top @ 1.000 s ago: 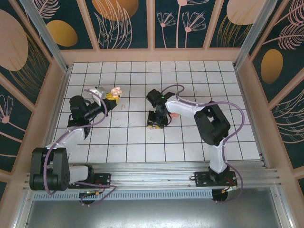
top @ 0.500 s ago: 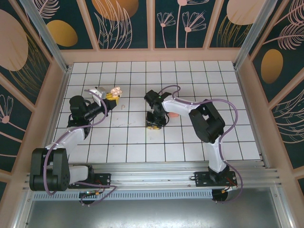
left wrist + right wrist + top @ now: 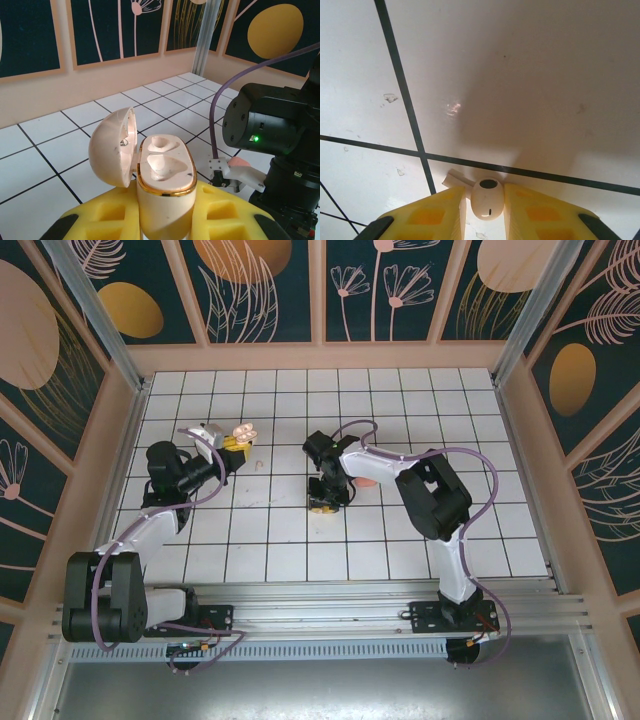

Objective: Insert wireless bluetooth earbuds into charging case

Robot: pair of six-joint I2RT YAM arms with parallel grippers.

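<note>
My left gripper (image 3: 165, 202) is shut on a beige charging case (image 3: 162, 170), held upright with its lid (image 3: 112, 147) swung open to the left and both wells bare. From above, the case (image 3: 243, 430) sits at the left gripper (image 3: 235, 444), left of centre. My right gripper (image 3: 321, 502) points down at the tiled floor. Its yellow pads (image 3: 445, 210) are closing on both sides of a pale beige earbud (image 3: 488, 198), whose stem pokes out to the left. Another small pale earbud (image 3: 260, 464) lies on the tiles beside the left gripper.
A salmon-pink rounded case (image 3: 367, 481) lies on the tiles just behind the right arm, and shows as a pink lump (image 3: 240, 162) in the left wrist view. The right arm's black wrist (image 3: 270, 125) stands close to the held case. Wooden walls (image 3: 320, 355) ring the floor.
The right gripper's jaws have drawn in around the pale earbud, and its arm has shifted slightly left. The left arm and case have stayed still.
</note>
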